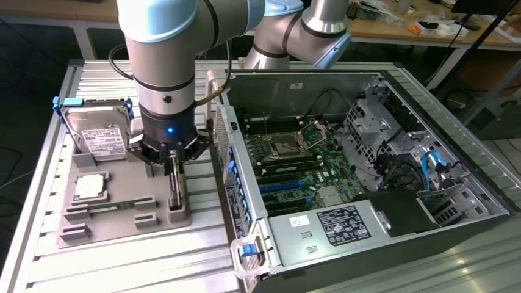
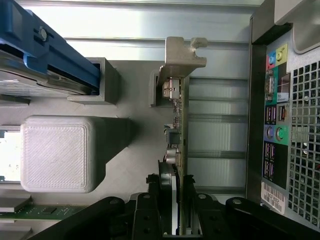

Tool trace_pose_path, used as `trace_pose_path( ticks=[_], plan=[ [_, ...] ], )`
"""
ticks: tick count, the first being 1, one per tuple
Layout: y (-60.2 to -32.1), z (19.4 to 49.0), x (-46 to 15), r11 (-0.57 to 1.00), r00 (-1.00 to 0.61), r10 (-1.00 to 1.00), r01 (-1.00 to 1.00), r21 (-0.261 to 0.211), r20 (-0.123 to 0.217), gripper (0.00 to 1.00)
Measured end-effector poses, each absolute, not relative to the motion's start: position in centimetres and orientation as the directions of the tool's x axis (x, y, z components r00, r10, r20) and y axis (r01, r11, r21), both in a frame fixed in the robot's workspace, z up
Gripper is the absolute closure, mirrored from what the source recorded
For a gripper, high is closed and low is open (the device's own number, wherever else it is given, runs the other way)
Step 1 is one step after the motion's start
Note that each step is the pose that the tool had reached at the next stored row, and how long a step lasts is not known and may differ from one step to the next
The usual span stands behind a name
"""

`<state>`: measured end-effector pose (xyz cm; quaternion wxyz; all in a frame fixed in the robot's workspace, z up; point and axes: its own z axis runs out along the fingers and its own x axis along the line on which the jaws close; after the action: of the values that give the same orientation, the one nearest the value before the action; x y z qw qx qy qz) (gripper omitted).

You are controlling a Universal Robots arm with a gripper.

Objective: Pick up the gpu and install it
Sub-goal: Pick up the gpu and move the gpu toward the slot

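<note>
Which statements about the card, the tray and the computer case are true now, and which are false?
1. The green circuit card with a silver end bracket stands edge-on in the grey plastic tray. True.
2. The green motherboard shows inside the open dark metal computer case. True.
3. The gripper hangs over the case. False: it is down at the card, over the tray.
4. The silver hard drive with a white label lies inside the case. False: it rests outside, by the tray.
</note>
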<state>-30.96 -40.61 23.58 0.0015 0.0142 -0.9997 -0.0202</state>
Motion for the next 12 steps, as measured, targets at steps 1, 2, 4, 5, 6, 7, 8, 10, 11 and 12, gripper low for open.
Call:
trace_pose_path(
  ticks=[1,2,4,5,6,7,8,10,11,12],
  plan=[
    [-40.61,23.58,-30.96,0.999,-1.0,-0.028,-0.028,0.04,0.002,0.7],
    [-40.61,23.58,-30.96,0.999,-1.0,-0.028,-0.028,0.04,0.002,0.7],
    [-40.61,23.75,-30.96,0.999,-1.0,-0.028,-0.028,0.04,0.002,0.7],
    [-40.61,23.84,-30.96,0.999,-1.0,-0.028,-0.028,0.04,0.002,0.7],
    [-40.61,23.94,-30.96,0.999,-1.0,-0.028,-0.028,0.04,0.002,0.7],
    [-40.61,24.01,-30.96,0.999,-1.0,-0.028,-0.028,0.04,0.002,0.7],
    [-40.61,24.07,-30.96,0.999,-1.0,-0.028,-0.028,0.04,0.002,0.7],
    [-40.61,24.19,-30.96,0.999,-1.0,-0.028,-0.028,0.04,0.002,0.7],
    [-40.61,24.24,-30.96,0.999,-1.0,-0.028,-0.028,0.04,0.002,0.7],
    [-40.61,24.36,-30.96,0.999,-1.0,-0.028,-0.028,0.04,0.002,0.7]
  ],
)
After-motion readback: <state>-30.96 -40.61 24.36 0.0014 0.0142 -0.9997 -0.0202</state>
